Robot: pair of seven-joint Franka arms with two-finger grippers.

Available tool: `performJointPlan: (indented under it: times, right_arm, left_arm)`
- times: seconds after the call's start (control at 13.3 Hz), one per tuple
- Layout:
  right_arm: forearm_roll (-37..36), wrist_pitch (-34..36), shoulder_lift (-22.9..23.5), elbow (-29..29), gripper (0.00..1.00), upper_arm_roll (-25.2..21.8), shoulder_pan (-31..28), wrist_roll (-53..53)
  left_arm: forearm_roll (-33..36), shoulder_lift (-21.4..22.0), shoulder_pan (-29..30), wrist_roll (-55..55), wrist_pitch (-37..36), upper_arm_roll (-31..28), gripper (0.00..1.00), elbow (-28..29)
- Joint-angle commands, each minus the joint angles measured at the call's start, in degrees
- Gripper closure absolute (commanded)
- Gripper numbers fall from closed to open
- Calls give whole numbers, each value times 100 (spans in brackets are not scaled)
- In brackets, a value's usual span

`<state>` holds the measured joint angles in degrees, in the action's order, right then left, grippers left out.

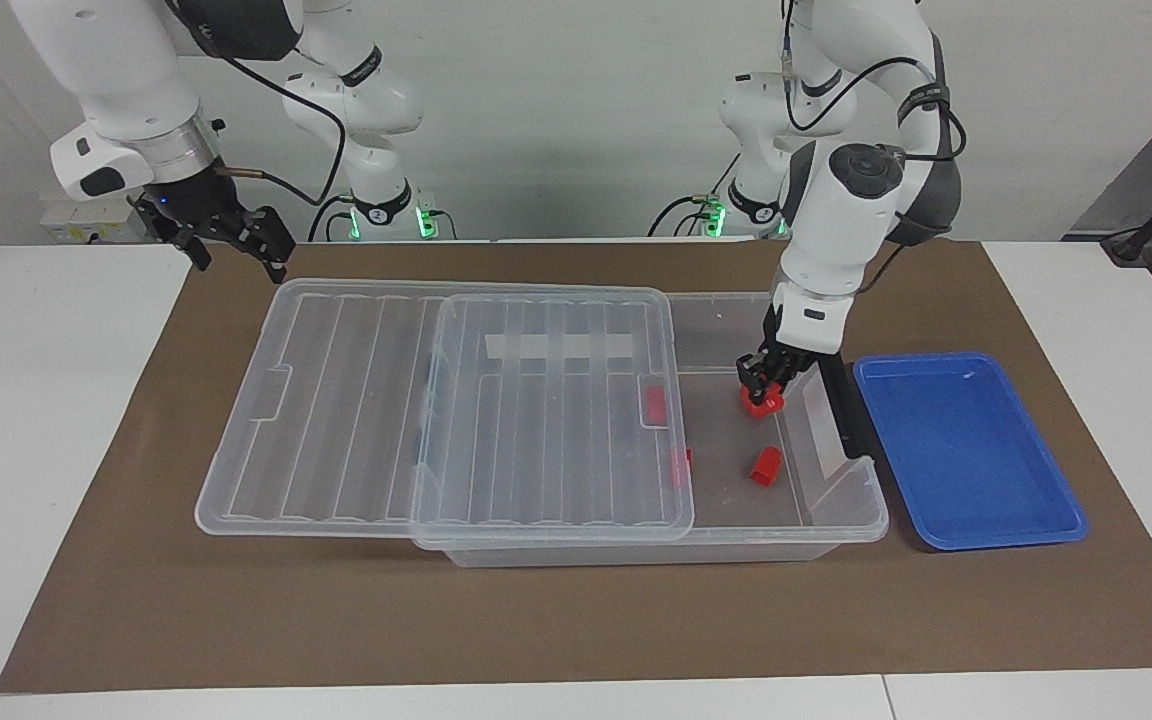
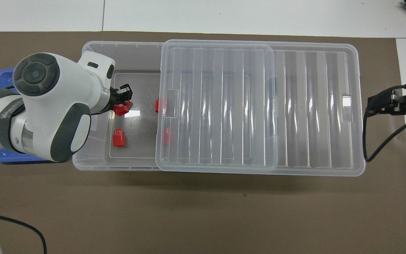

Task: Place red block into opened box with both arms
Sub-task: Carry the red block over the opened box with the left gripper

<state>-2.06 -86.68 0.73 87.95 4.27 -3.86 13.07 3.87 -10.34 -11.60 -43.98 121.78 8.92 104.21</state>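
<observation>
My left gripper [image 1: 762, 388] reaches down into the uncovered end of the clear box [image 1: 836, 520], shut on a red block [image 1: 763, 403]. In the overhead view the left gripper [image 2: 123, 97] and its red block [image 2: 120, 109] lie over the spot where another block rested, so I cannot separate the two. A second red block [image 1: 765, 466] lies on the box floor. Two more [image 1: 655, 402] [image 1: 681, 467] show through the edge of the ribbed lid [image 1: 356, 400]. The lid is slid toward the right arm's end. My right gripper [image 1: 236, 235] waits open above the mat by the lid's corner.
A blue tray [image 1: 966, 450] sits beside the box's black-barred end [image 1: 841, 400], toward the left arm's end of the table; the left arm covers most of the blue tray [image 2: 2, 76] from above. A brown mat [image 1: 576, 620] lies under everything.
</observation>
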Motion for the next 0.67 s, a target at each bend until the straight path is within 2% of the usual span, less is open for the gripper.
performJointPlan:
  times: [0.0,0.22,0.6]
  right_arm:
    - [30,-7,-29,55,0,30,-36,56]
    - [30,-16,-37,99,0,29,-18,55]
    - [30,-16,-90,204,0,21,-18,64]
  left_arm:
    - [570,-432,-299,-758,485,-83,100,29]
    - [598,-732,-361,-796,732,-92,100,134]
    - [809,-610,-220,-744,1216,-110,100,829]
